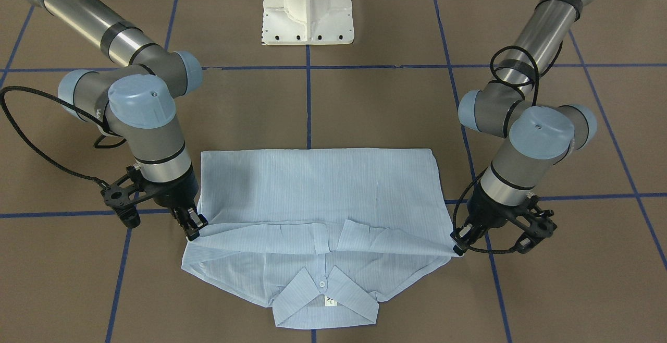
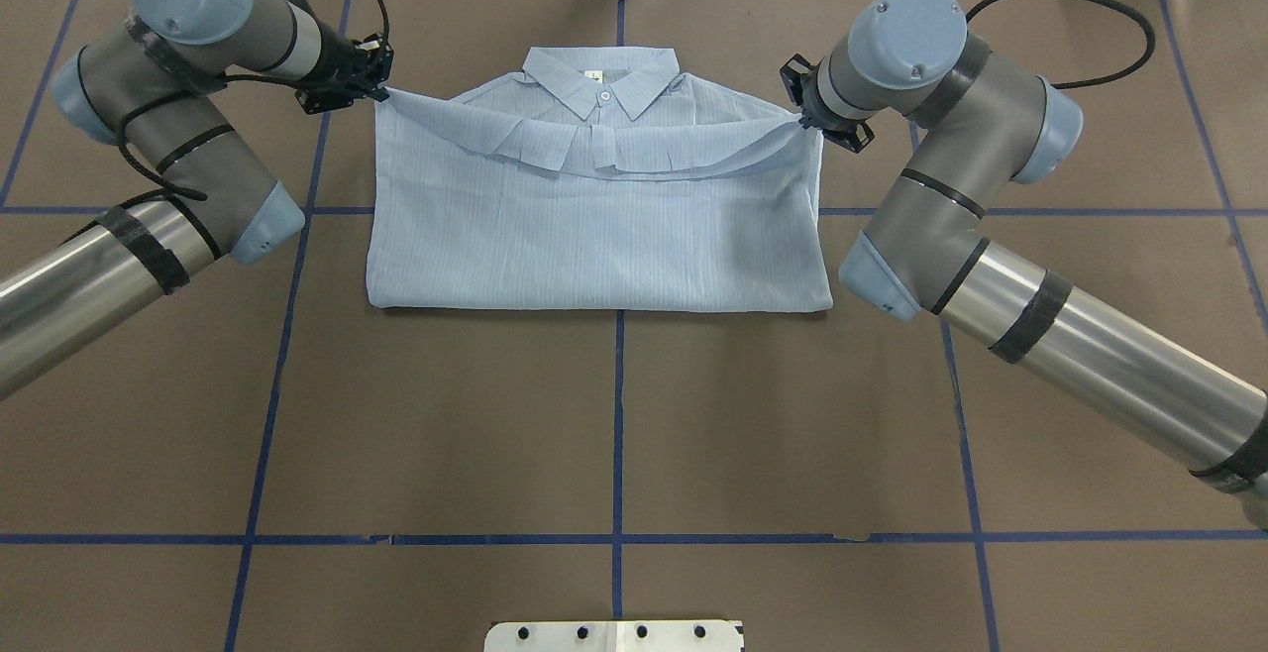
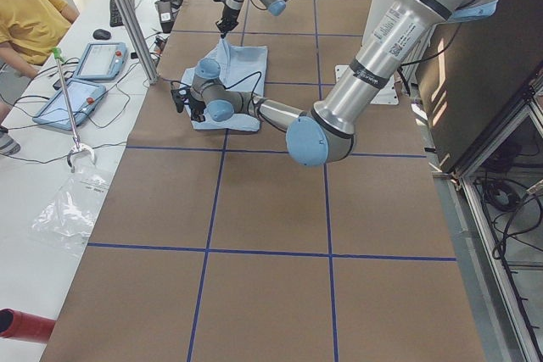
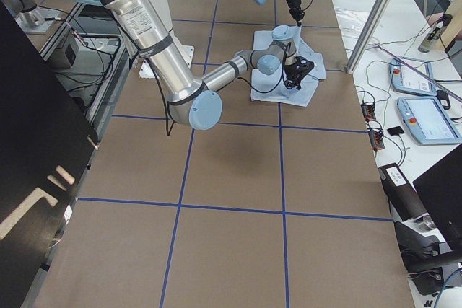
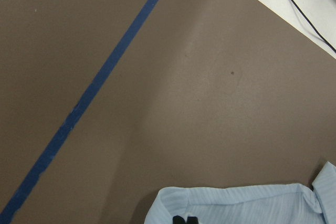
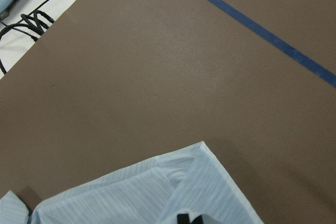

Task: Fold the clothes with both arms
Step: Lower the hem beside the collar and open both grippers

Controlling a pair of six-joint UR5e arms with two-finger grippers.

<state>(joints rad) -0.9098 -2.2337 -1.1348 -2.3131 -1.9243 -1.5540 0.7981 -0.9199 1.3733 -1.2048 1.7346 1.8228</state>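
The light blue striped shirt (image 2: 594, 236) lies front up on the brown table, its lower part folded over toward the collar (image 2: 601, 77). My left gripper (image 2: 381, 89) is shut on the left corner of the folded-over edge. My right gripper (image 2: 807, 122) is shut on the right corner. Both hold that edge slightly above the shoulders, where it sags just short of the collar. In the front-facing view the left gripper (image 1: 458, 246) is on the right, the right gripper (image 1: 194, 228) on the left, and the neck tag (image 1: 330, 300) shows. Each wrist view shows cloth (image 5: 247, 205) (image 6: 147, 192) at the fingertips.
The white pedestal base (image 1: 307, 14) stands behind the shirt on the robot's side. Blue tape lines (image 2: 618, 414) grid the brown table. Beyond the far edge are tablets (image 3: 100, 61), cables and a seated person in yellow (image 3: 25, 14).
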